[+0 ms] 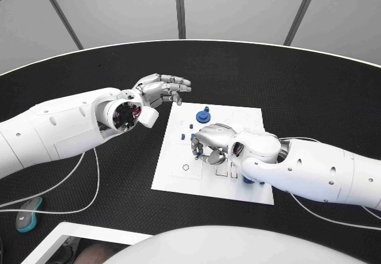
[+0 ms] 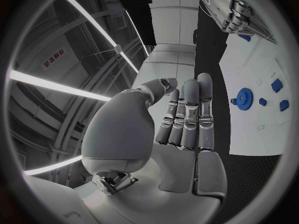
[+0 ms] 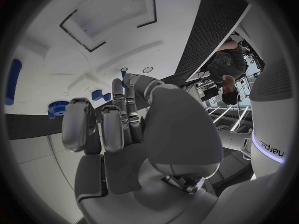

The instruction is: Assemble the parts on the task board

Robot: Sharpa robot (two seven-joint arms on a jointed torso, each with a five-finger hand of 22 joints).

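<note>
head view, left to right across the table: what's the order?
teal object at the table's near edge → left hand, raised beside the board → task board → blue gear-like part on the board → right hand over the board's middle

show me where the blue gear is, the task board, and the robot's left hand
blue gear (image 1: pixel 204 116), head view, its round top.
task board (image 1: pixel 179 179), head view, bare white corner.
left hand (image 1: pixel 163 88), head view, its curled fingers.
</note>
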